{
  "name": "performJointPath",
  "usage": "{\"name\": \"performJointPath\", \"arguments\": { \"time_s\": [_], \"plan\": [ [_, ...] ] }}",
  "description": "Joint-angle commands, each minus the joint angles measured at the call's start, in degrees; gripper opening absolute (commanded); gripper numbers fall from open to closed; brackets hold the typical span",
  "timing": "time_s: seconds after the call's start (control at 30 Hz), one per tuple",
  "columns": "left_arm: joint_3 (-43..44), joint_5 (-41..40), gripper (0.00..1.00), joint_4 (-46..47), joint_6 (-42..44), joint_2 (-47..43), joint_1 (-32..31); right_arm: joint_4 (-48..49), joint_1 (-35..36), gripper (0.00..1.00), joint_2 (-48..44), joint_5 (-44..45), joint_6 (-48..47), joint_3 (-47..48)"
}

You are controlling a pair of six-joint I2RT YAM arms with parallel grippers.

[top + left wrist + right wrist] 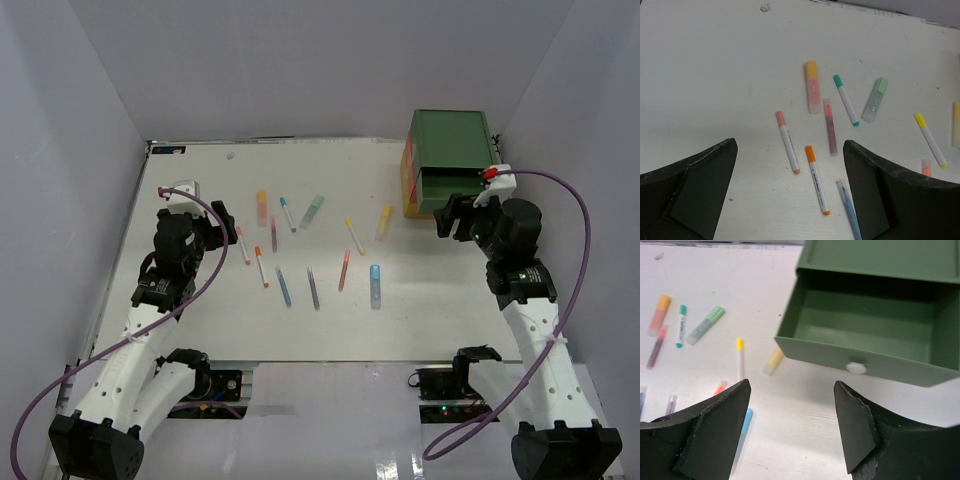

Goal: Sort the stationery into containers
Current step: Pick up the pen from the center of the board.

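Several pens and highlighters lie scattered mid-table, among them an orange highlighter (262,206), a green highlighter (312,211), a yellow highlighter (384,222) and a blue one (375,285). The stacked containers (450,135) stand at the back right. The green top drawer (865,335) is pulled out and empty, its white knob (856,368) facing me. My right gripper (792,385) hovers open just in front of that knob, holding nothing. My left gripper (790,145) is wide open above a pink-capped pen (785,131) and an orange-capped pen (817,180).
White walls close in the table on three sides. The orange-red side (408,178) of the stack shows under the green drawer. A teal pen (846,100) and a yellow-capped pen (930,140) lie farther out. Purple cables loop off both arms.
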Motion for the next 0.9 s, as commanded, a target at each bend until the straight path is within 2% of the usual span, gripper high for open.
{"name": "performJointPath", "arguments": {
  "time_s": [0.0, 0.13, 0.27, 0.47, 0.67, 0.87],
  "plan": [
    [-0.36, 0.94, 0.98, 0.97, -0.21, -0.21, -0.24, -2.78, 4.22, 0.74, 0.36, -1.41, 2.93, 4.97],
    [-0.36, 0.94, 0.98, 1.05, -0.21, -0.03, -0.24, -4.72, 13.45, 0.77, 3.96, 8.66, 3.54, 7.70],
    [-0.36, 0.68, 0.98, 1.05, -0.30, 0.23, -0.24, -3.84, 24.69, 0.77, 8.27, 13.34, 5.82, 9.90],
    [-0.36, 0.06, 0.98, 0.88, -0.47, 0.15, -0.32, -3.40, 38.41, 0.78, 19.86, 22.75, 8.11, 14.73],
    [-0.36, 0.06, 0.98, 0.79, -0.56, -0.12, -0.24, -1.73, 44.40, 0.75, 34.26, 27.94, 15.74, 16.23],
    [-0.27, 0.24, 0.98, 0.70, -0.65, -0.29, -0.32, -2.70, 45.73, 0.72, 45.00, 31.28, 22.08, 17.90]
  ]
}}
